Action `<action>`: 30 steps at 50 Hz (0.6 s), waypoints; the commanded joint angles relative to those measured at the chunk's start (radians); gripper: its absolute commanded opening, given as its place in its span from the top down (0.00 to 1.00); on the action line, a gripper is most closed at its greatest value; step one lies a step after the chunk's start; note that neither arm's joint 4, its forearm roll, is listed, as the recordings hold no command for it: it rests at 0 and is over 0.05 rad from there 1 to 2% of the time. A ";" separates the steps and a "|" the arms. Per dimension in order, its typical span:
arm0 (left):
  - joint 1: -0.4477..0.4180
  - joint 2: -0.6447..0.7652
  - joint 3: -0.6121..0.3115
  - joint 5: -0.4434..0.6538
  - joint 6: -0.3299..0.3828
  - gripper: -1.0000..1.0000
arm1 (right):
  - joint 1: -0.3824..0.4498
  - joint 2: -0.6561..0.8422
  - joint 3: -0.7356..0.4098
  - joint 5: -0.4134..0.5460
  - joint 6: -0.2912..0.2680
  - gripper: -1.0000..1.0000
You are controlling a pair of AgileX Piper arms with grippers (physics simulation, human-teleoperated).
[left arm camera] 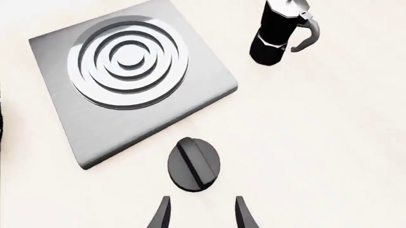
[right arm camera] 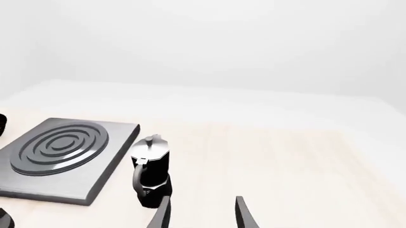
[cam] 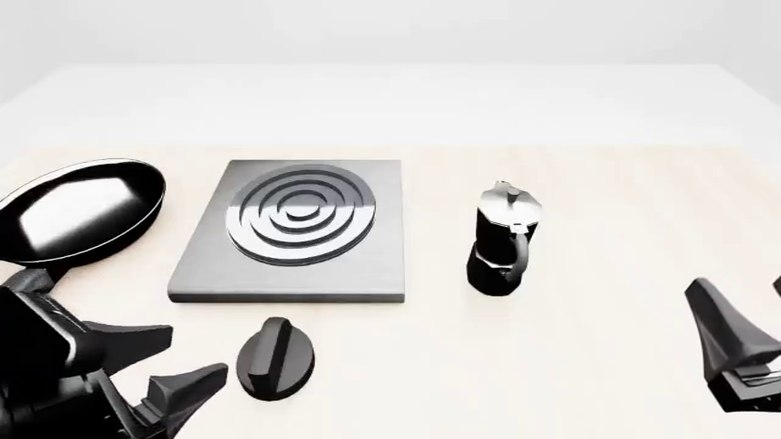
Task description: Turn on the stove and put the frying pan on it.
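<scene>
The stove is a flat grey slab with burner rings [cam: 299, 229], also in the left wrist view [left arm camera: 130, 78] and the right wrist view [right arm camera: 63, 154]. Its black oval knob [cam: 276, 358] lies on the table in front of the slab; it shows in the left wrist view [left arm camera: 193, 164]. The black frying pan [cam: 76, 208] sits left of the stove. My left gripper [cam: 165, 366] is open, just left of the knob, its fingertips [left arm camera: 201, 213] short of it. My right gripper [cam: 747, 343] is open and empty at the far right, also in its own view [right arm camera: 201, 213].
A black moka pot [cam: 500, 240] stands upright right of the stove, also in the left wrist view [left arm camera: 279, 31] and right wrist view [right arm camera: 151, 171]. The light wooden table [cam: 610, 210] runs back to a pale far edge.
</scene>
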 commanded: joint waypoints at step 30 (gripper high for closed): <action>-0.064 0.405 0.101 -0.430 -0.048 0.00 | 0.019 -0.002 0.000 0.018 0.001 0.00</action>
